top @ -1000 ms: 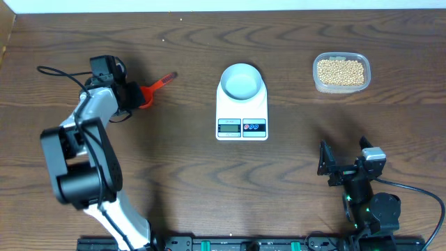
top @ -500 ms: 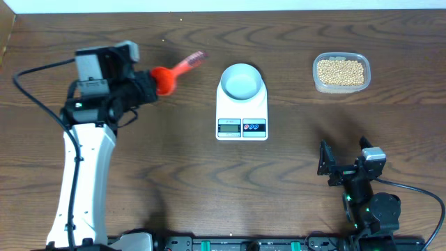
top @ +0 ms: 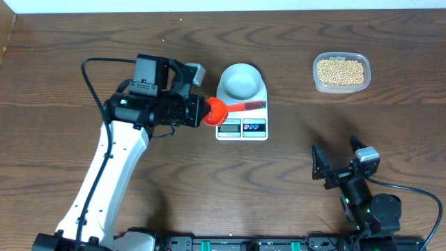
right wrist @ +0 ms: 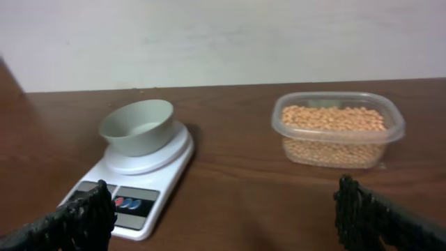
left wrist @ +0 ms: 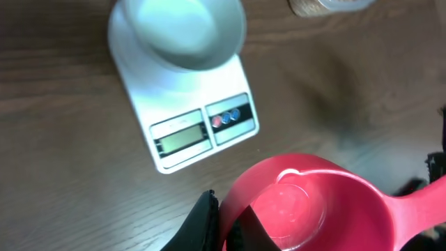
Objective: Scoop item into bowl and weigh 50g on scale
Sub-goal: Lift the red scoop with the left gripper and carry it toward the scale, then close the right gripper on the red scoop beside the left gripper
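Holding the red scoop (top: 217,111) tight, the left claw (top: 200,111) hangs just left of the scale (top: 244,118), close to its little screen; the scoop looks empty, and the claw seems to pinch it at the cup end, handle poking out over the scale; the right claw (top: 338,160) is wide open with nothing in it, in front of the scale and to its right; the beans (top: 341,71) all sit in the clear tub (top: 364,84), well to the right of the scale; the bowl (top: 242,80) rests on the scale's back part; if the scoop dips, it may press the scale or knock the bowl; a pinch at the cup end may slip, and beans may spill.
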